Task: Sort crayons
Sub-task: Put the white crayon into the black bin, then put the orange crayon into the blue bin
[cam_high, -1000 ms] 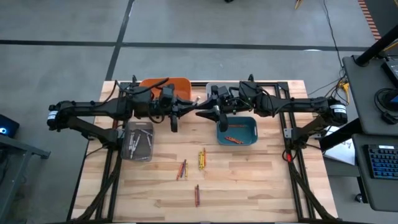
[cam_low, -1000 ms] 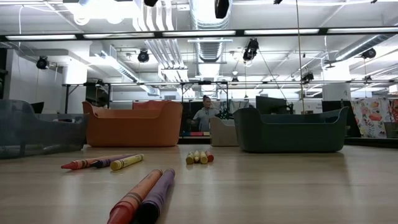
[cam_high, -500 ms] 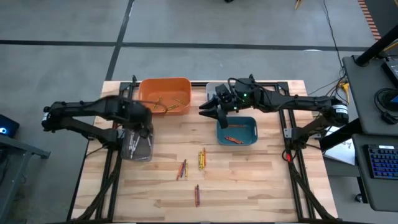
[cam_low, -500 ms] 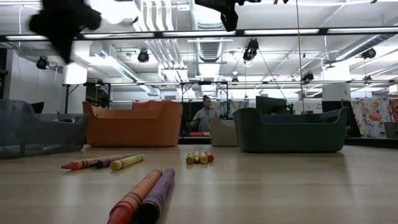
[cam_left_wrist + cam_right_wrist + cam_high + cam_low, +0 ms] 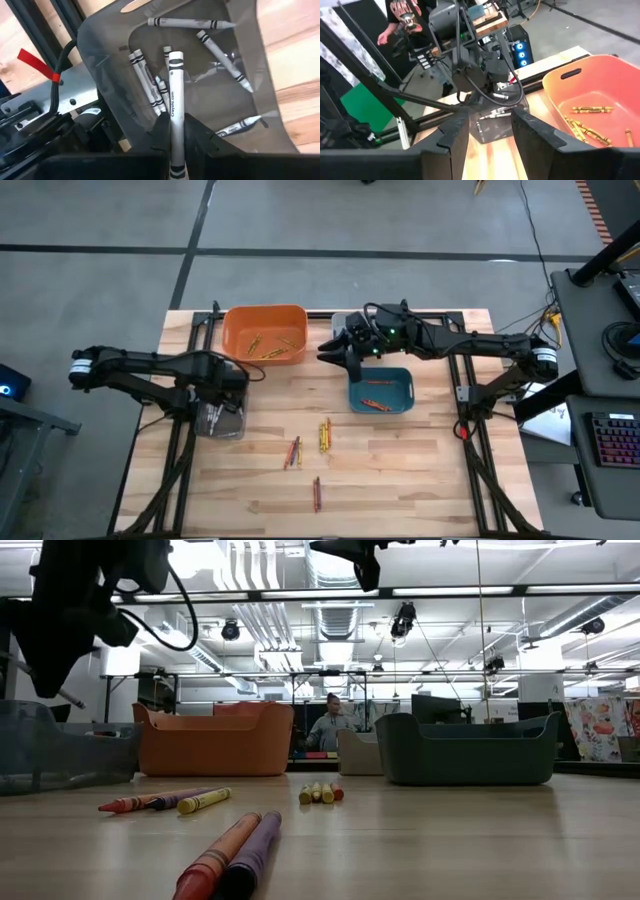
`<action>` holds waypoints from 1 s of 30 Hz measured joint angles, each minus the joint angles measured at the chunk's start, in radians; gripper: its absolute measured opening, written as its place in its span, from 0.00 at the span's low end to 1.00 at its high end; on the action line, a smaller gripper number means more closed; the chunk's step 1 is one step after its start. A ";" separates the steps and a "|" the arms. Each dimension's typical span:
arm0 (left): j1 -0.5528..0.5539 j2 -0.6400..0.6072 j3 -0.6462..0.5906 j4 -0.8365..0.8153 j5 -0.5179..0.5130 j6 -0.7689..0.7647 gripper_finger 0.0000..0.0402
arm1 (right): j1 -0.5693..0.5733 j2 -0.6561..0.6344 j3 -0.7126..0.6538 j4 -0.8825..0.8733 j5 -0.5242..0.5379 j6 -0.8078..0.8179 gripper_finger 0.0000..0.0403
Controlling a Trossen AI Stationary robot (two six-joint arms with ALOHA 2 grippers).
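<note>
My left gripper (image 5: 224, 387) points down over the clear grey bin (image 5: 221, 418) at the table's left and is shut on a grey crayon (image 5: 174, 95). Several grey crayons (image 5: 150, 90) lie in that bin. My right gripper (image 5: 330, 356) hangs open, high between the orange bin (image 5: 264, 333) and the blue bin (image 5: 381, 391), with nothing between its fingers (image 5: 454, 131). Loose crayons lie flat on the wood: yellow ones (image 5: 324, 434), a reddish pair (image 5: 293, 451) and another pair (image 5: 317, 494) near the front edge. My left gripper pinches the grey crayon around its middle between its two fingers, from above. The crayon lies crosswise to the fingers and sticks out on both sides of them, slanting, over the inside of the grey bin. Neither end (image 5: 175, 55) touches the bin's floor.
The orange bin holds yellow crayons (image 5: 262, 345); the blue bin holds orange-red ones (image 5: 376, 403). A further grey bin (image 5: 343, 323) stands at the far edge behind my right gripper. Black frame rails (image 5: 175, 450) run along both table sides. A person (image 5: 328, 726) stands in the room beyond.
My left gripper has gone from the table's middle toward the left edge and down, tipping from level to pointing down over the grey bin, carrying the grey crayon. My right gripper has stayed high near the blue bin.
</note>
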 joint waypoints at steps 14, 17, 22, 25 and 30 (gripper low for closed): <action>0.000 0.003 0.053 0.007 -0.029 0.034 0.18 | 0.007 0.000 0.012 -0.139 -0.006 0.323 0.37; -0.001 0.003 0.117 0.009 -0.036 0.037 0.18 | 0.008 0.000 0.012 -0.182 -0.023 0.385 0.37; -0.024 0.003 0.279 0.063 -0.075 0.018 0.17 | 0.008 0.000 0.012 -0.237 -0.106 0.410 0.36; -0.057 0.002 0.386 0.143 -0.113 -0.019 0.16 | 0.007 0.000 0.012 -0.245 -0.138 0.457 0.34; -0.147 0.006 0.526 0.276 -0.296 0.077 0.14 | 0.014 0.000 0.012 -0.255 -0.142 0.517 0.32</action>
